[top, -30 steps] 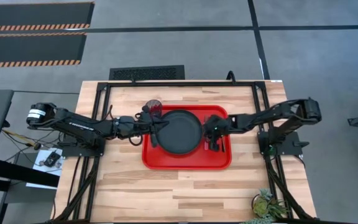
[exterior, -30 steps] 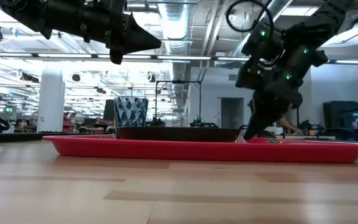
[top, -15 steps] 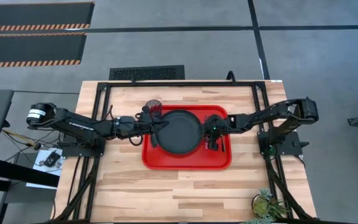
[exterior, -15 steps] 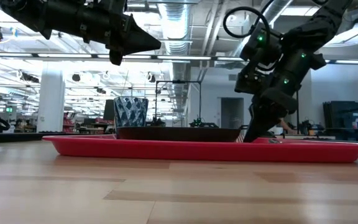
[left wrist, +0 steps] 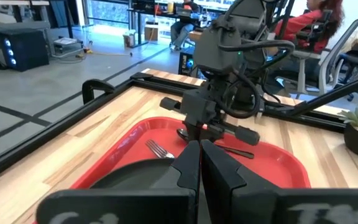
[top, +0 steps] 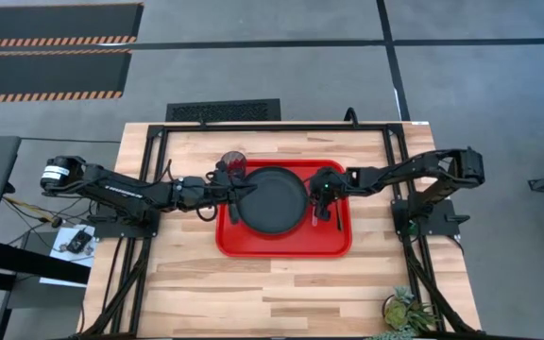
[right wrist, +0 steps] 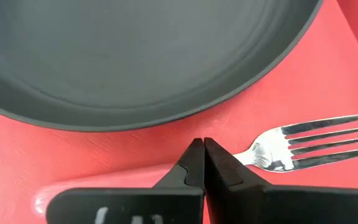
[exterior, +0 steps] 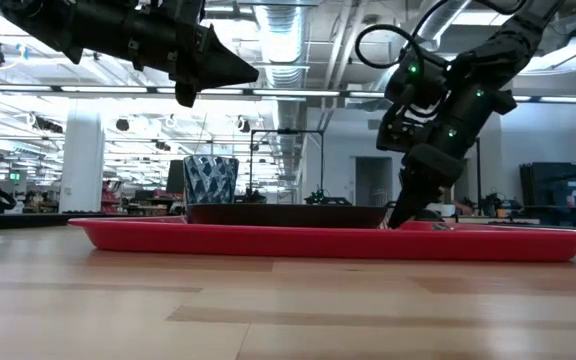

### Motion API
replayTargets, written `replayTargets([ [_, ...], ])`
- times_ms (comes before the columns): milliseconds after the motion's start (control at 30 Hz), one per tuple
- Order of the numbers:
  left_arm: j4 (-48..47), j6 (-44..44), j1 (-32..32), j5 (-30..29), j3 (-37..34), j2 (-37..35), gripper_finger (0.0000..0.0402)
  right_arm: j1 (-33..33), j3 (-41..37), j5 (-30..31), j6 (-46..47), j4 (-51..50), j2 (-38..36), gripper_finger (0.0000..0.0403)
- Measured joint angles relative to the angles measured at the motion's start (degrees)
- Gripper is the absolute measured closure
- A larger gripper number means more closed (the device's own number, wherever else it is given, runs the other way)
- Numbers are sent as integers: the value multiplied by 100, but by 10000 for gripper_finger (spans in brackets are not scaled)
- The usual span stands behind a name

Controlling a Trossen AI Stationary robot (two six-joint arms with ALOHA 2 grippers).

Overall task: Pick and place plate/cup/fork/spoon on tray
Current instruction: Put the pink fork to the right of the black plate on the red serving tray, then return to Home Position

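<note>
The red tray lies mid-table. The black plate rests flat on it. The dark cup stands at the tray's far left corner. The fork lies on the tray to the right of the plate, its silver tines showing in the right wrist view and its handle partly hidden by my gripper. The dark spoon lies on the tray beyond it. My right gripper is shut, pointing down just above the tray beside the fork's neck. My left gripper is shut, held high above the plate's left edge. My right gripper's shut fingertips stand close by the fork's neck, coming from above. I cannot tell whether they touch the fork or the tray. The fork lies flat on the tray.
A black metal frame runs along the table's far and side edges. A small potted plant stands at the near right corner. Bare wood lies in front of the tray. A person sits in the room beyond the table.
My right gripper has shifted a little toward the table's far edge above the tray's right part, staying shut and low. The plate, cup, fork and spoon lie where they were.
</note>
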Motion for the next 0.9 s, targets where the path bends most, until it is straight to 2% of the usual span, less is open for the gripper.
replayTargets([
  [467,-2,-17,-1,50,0,0,401,17,0,-27,161,-121,0,390],
  [600,-5,3,-7,194,0,0,401,21,-11,-42,164,-125,-227,390],
  [767,0,423,-7,915,0,0,401,31,-79,84,-66,-203,-923,390],
  [900,86,685,-7,1590,-53,0,401,-6,-561,-62,-328,321,-1513,390],
])
